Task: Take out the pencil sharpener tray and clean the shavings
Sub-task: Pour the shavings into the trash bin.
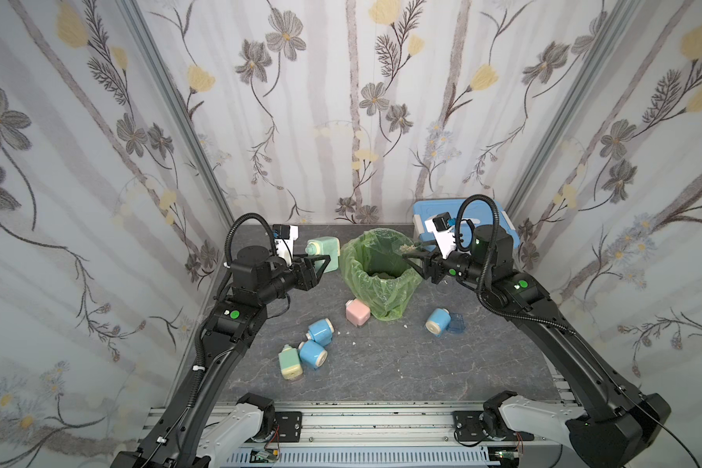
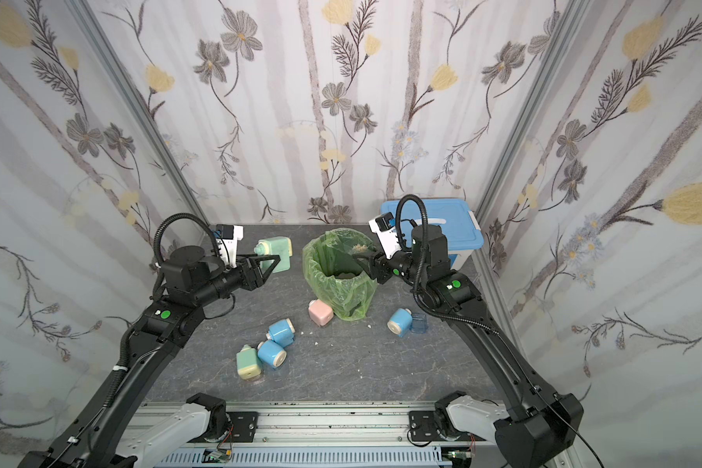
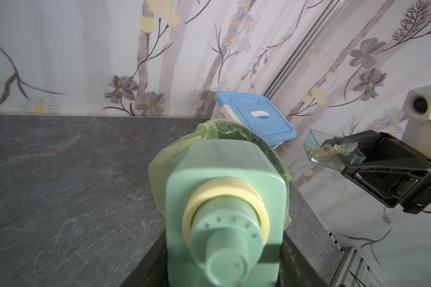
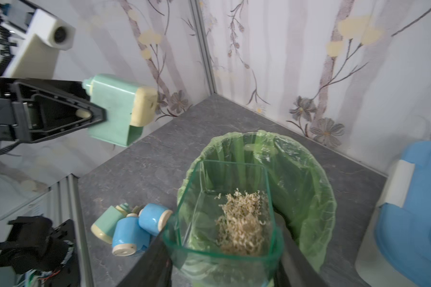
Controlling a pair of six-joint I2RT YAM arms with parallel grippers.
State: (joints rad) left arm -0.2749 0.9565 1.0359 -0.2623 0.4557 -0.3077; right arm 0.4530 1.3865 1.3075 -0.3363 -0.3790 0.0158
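While the clear green tray (image 4: pixel 224 198) sits pinched between the right jaws, it hangs over the rim of the green-bagged bin (image 4: pixel 314 179) on that arm's side, and the curly shavings (image 4: pixel 241 223) lie in a heap inside it, not yet poured out. To do this well, I think the arm should bring the tray over the middle of the bin, then tip its open top slowly down, holding tight so it cannot slip. The left jaws are pressed on the green sharpener (image 1: pixel 327 245) and hold it up beside the bin, apart from the tray. A blue-lidded box (image 2: pixel 458 231) stands close behind the right arm, so room is tight there. A pink sharpener (image 1: pixel 357 313) lies on the bench (image 1: pixel 402 364) just beside the bin; above the bin it is open.
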